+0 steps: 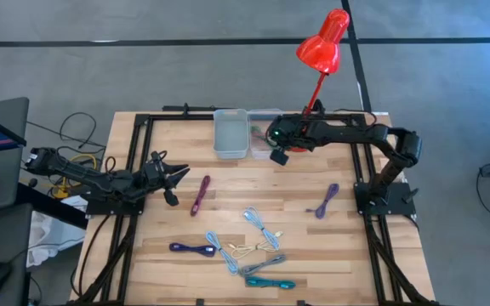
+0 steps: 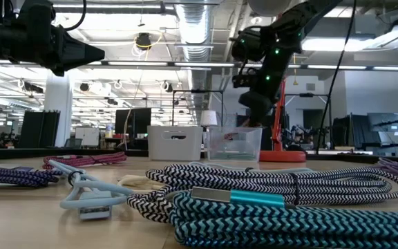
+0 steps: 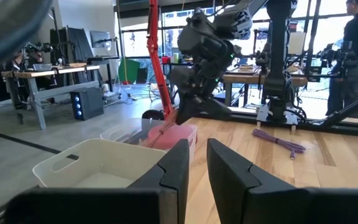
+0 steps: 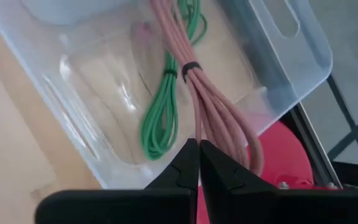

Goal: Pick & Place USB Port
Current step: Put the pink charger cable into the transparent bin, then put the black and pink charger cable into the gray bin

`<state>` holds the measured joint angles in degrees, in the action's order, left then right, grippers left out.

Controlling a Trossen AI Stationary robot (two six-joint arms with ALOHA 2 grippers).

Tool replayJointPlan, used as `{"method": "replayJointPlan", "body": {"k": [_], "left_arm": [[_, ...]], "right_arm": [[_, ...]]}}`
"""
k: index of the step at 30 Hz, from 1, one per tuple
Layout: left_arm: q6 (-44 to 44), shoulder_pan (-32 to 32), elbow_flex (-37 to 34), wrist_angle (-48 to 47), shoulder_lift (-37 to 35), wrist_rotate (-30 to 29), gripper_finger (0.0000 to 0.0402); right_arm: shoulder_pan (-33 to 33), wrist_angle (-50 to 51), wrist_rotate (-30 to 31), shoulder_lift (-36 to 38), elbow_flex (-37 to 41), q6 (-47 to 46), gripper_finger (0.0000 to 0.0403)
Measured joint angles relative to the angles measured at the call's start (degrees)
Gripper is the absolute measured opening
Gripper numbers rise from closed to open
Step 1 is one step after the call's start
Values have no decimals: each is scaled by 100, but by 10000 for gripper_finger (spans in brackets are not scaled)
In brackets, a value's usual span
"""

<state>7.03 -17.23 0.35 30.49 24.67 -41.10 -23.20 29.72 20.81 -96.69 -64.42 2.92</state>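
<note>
- No text, label, brand, number or sign could be read in any view.
- The white bin (image 2: 175, 142) near the right gripper (image 2: 254, 104) carried only a small dark mark, too small to read.
- The clear bin (image 4: 166, 81) below that gripper bore no legible marking.

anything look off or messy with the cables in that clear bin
Nothing is spilled. The pink bundled cable hangs from the right gripper into the clear plastic bin, partly lying across the green coiled cable already inside. Only the green one sits fully within the bin walls.
</note>
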Motion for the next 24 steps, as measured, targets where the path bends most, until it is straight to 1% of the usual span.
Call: {"method": "replayJointPlan", "body": {"k": [8,11,15,19,24], "left_arm": [[-2,0,1,2,25,-1,59],[-2,0,1,2,25,-1,59],[-2,0,1,2,25,0,59],[-2,0,1,2,25,0,59],[-58,0,1,2,25,0,59]], "right_arm": [[33,-86,18,-152,0,6,0],[76,-197,67,-151,0,60,10],[173,-320,370,-84,0,300,42],[220,-348,402,31,-2,345,77],[330,-379,479,328,2,349,109]]}}
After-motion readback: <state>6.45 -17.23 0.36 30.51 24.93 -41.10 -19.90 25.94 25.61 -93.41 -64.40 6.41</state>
